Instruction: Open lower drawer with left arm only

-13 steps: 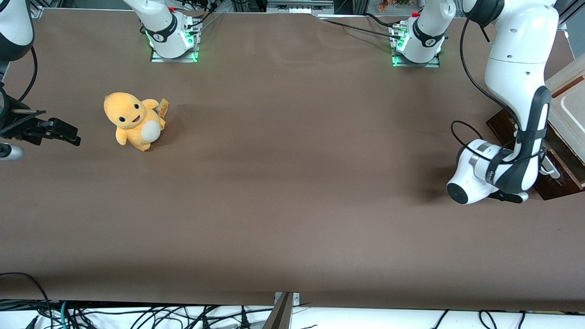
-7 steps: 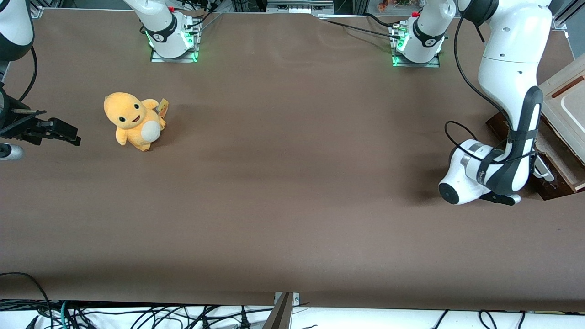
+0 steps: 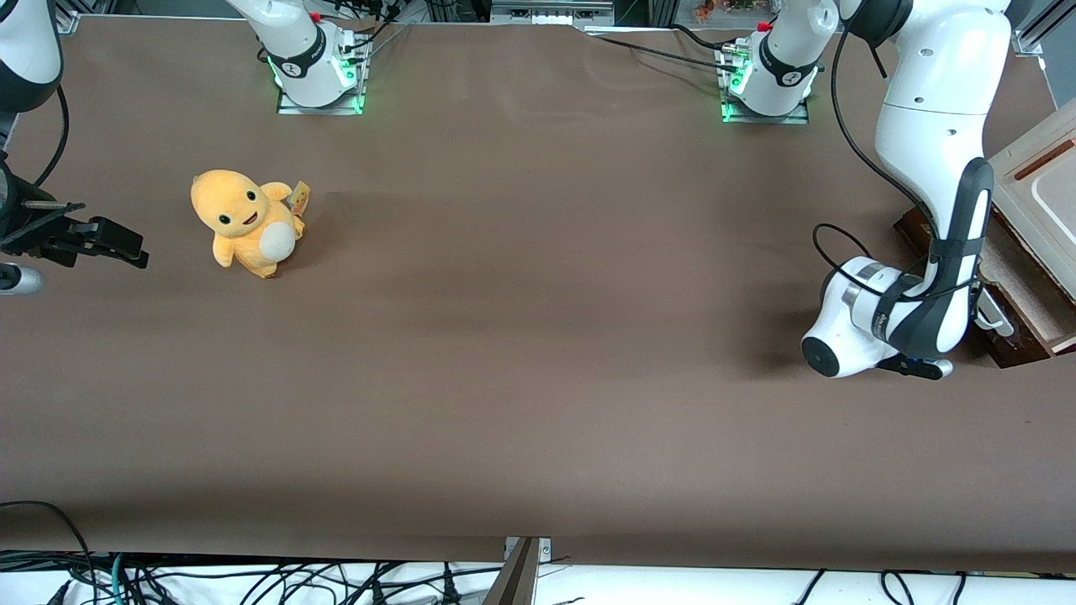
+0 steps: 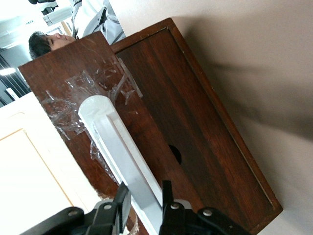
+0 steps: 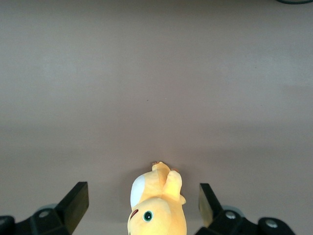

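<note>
Gripper (image 4: 143,208) of the left arm (image 3: 933,168), clamped on the white bar handle (image 4: 122,159) of the lower drawer (image 4: 195,137), which stands pulled partly out of the cabinet (image 3: 1042,218) at the working arm's end of the table (image 3: 538,336).

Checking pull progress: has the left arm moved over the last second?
Yes. The left arm has shifted away from the cabinet, toward the plush toy, its gripper closed on the drawer handle.

Front view high over the table (image 3: 538,378), left wrist close on lower drawer (image 4: 195,127), pincer (image 4: 142,205) shared
</note>
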Controlling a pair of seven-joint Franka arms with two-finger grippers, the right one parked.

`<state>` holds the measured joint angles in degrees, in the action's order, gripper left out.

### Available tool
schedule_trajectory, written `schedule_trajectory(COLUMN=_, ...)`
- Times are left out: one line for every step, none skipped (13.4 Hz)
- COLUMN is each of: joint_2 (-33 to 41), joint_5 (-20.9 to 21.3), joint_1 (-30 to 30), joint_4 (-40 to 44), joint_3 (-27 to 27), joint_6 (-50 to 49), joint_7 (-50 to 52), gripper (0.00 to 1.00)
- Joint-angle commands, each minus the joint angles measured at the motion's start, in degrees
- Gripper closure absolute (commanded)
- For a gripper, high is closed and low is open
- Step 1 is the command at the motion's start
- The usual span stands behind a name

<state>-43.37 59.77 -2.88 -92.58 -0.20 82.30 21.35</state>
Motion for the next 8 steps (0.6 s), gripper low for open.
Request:
schedule_trajectory(joint_2=-0.3, joint_5=-2.6, joint_1=-2.1, joint_4=1.8, joint_3=-0.4, joint_6=-2.9, joint_7=-2.9, gripper=0.87)
schedule_trajectory(joint_2=-0.3, joint_5=-3.0, joint_1=-2.2, joint_4=1.8, joint_3=-0.4, joint_6=-2.9, joint_7=-2.9, gripper=0.87)
schedule_trajectory(joint_2=-0.3, joint_5=-3.0, joint_1=-2.4, joint_4=1.8, joint_3=-0.4, joint_6=-2.9, joint_7=-2.9, gripper=0.86)
schedule_trajectory(joint_2=-0.3, joint_5=-3.0, joint_1=-2.5, joint_4=1.8, joint_3=-0.4, joint_6=-2.9, joint_7=-2.9, gripper=0.85)
schedule_trajectory(joint_2=-0.3, joint_5=-3.1, joint_1=-2.5, joint_4=2.1, joint_3=-0.4, joint_6=-2.9, joint_7=-2.9, gripper=0.84)
schedule_trajectory(joint_2=-0.3, joint_5=-3.3, joint_1=-2.7, joint_4=2.4, joint_3=-0.4, joint_6=-2.9, joint_7=-2.9, gripper=0.69)
schedule_trajectory(joint_2=-0.3, joint_5=-3.8, joint_1=-2.6, joint_4=2.4, joint_3=-0.4, joint_6=-2.9, joint_7=-3.0, gripper=0.21)
schedule_trajectory(joint_2=-0.1, joint_5=-3.9, joint_1=-2.6, joint_4=2.4, joint_3=-0.4, joint_6=-2.9, joint_7=-2.9, gripper=0.0)
